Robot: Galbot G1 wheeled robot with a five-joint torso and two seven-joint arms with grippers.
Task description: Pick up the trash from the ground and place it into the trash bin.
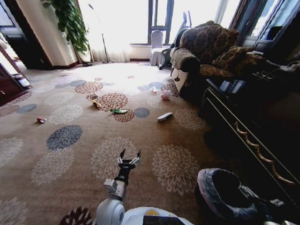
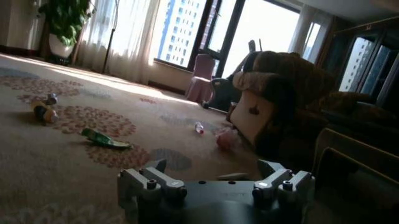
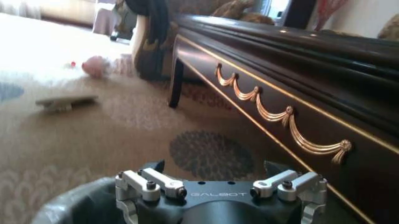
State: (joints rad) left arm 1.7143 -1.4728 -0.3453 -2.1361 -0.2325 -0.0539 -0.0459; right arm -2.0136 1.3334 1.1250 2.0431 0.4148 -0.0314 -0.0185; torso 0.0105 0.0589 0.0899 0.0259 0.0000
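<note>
Trash lies scattered well beyond the left gripper's (image 1: 130,156) spread, empty fingers: one green wrapper (image 1: 119,111), one white packet (image 1: 164,116), one pink bag (image 1: 165,94).

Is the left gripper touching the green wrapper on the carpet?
Apart. In the head view the open left gripper hangs above bare carpet, and the green wrapper lies well beyond it.

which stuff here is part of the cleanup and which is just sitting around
Job: green wrapper, white packet, pink bag, small bottle, red bit, trash bin, left gripper, open above the carpet.
Just there: armchair, dark cabinet, potted plant, white chair.
</note>
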